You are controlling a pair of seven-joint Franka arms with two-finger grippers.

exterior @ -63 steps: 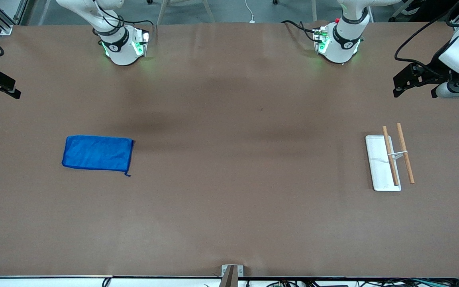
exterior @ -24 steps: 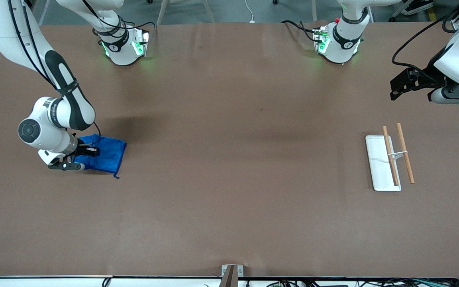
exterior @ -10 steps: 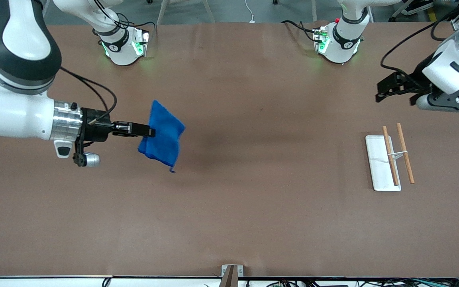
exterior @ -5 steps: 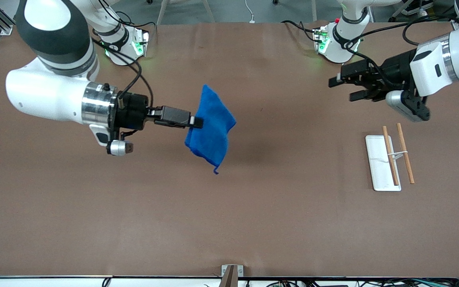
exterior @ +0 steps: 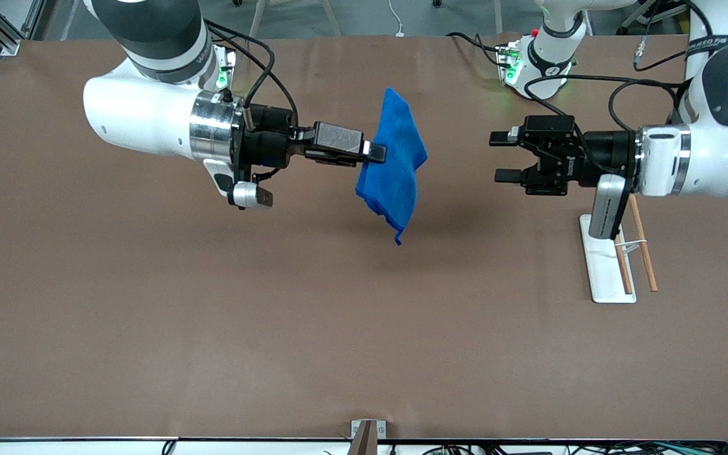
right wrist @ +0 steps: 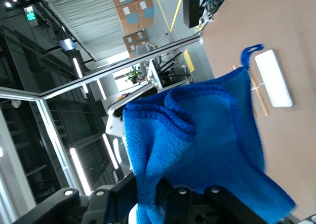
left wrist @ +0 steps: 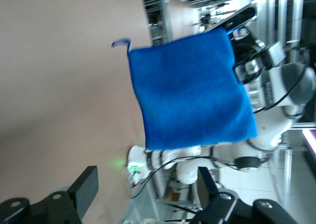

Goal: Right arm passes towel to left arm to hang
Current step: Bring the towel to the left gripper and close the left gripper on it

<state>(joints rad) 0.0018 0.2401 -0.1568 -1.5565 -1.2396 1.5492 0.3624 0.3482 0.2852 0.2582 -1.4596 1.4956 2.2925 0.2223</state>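
Two tools over brown table (exterior: 149, 316): right tool (exterior: 373, 151) clamps towel (exterior: 395, 161); left tool (exterior: 502, 156) apart.

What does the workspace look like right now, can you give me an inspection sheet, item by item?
Surface: brown table, bare around the middle.
Job's things: towel, blue, hanging in the air over the table's middle; white rack with two wooden rods, toward the left arm's end.
Clutter: nothing seen.
Grippers: right gripper shut on the towel's edge; left gripper open, facing the towel, not touching it.
Cables: black cables looping along both arms.
Surroundings: shelving and frames past the table.
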